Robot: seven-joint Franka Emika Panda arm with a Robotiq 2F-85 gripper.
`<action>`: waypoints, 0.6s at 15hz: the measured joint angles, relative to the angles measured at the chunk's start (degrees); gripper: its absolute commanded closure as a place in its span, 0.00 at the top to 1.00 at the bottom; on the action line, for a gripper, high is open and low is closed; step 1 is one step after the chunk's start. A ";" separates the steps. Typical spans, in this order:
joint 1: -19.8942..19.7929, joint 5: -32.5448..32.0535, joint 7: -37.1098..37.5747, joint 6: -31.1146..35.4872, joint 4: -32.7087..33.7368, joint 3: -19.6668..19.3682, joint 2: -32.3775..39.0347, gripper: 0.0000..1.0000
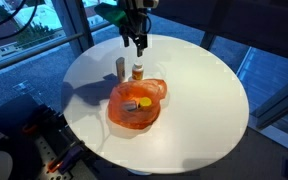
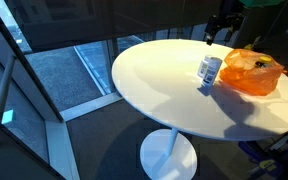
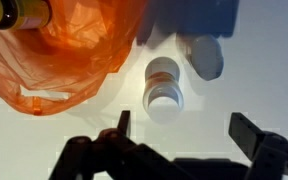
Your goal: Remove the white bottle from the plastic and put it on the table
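Note:
The white bottle (image 1: 137, 71) stands upright on the round white table (image 1: 199, 90), just outside the orange plastic bag (image 1: 136, 104). In an exterior view the bottle (image 2: 210, 69) shows an orange label and stands beside the bag (image 2: 252, 72). In the wrist view I look down on the bottle's cap (image 3: 165, 90), with the orange plastic (image 3: 64, 50) to its left. My gripper (image 1: 136, 40) hangs above the bottle, apart from it; it also shows in an exterior view (image 2: 216, 30). Its fingers (image 3: 184, 128) are spread wide and hold nothing.
A yellow object (image 1: 142, 101) lies inside the bag and shows in the wrist view (image 3: 14, 12). A whitish upright shape (image 1: 120, 68) stands beside the bottle; I cannot tell what it is. The table (image 2: 164, 90) has a pedestal foot (image 2: 167, 155); glass walls surround it.

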 measured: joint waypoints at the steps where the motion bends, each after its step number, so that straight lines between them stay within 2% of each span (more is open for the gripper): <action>1: -0.08 0.01 -1.29 -1.54 -0.01 0.01 -1.16 1.00; 7: -1.03 2.16 -12.40 -14.70 1.73 0.27 -8.30 1.00; 9: -1.25 2.24 -13.99 -19.93 3.48 0.27 -10.13 1.00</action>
